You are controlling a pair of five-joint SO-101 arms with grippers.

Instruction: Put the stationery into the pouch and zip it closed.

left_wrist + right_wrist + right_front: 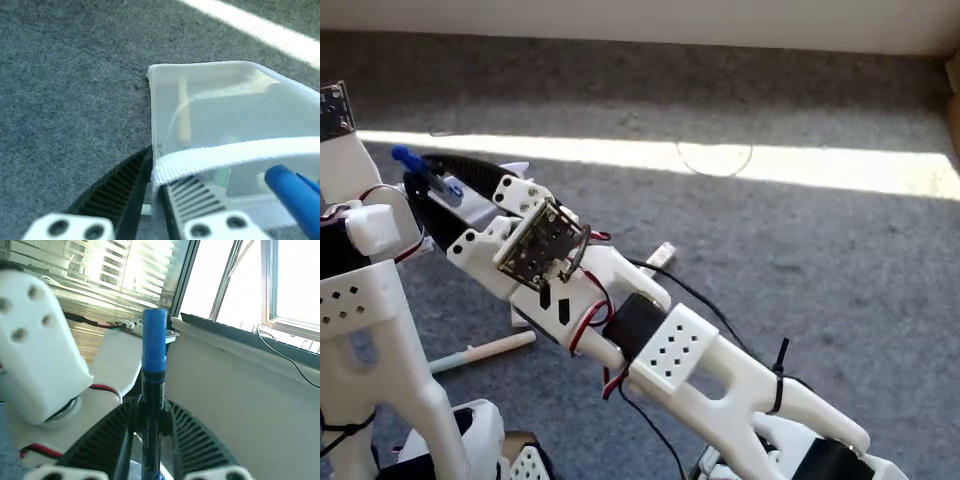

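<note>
Left claw (pixel 151 162): its black ribbed fingers (pixel 117 187) are pressed together on the hemmed rim of a white translucent mesh pouch (pixel 220 115), gripped at one corner. The pouch body stretches ahead of the fingertips over the grey carpet (pixel 65 90). A pale stick-like shape (pixel 185 115) shows through the mesh beyond the claw; whether it lies inside or beneath the pouch cannot be told. Right claw (pixel 152 415): its black ribbed jaws pinch the dark barrel of a blue cylindrical marker pen (pixel 154 350), whose blue end projects well past the fingertips. In the left wrist view that blue end sits just beside the left claw, at the pouch's rim band. In the high view the right arm's white segments (pixel 670 345) slant back from its claw, and a slender white stick (pixel 485 352) lies on the carpet below the arm, well behind the claw. A band of sunlight (pixel 720 160) crosses the carpet.
</note>
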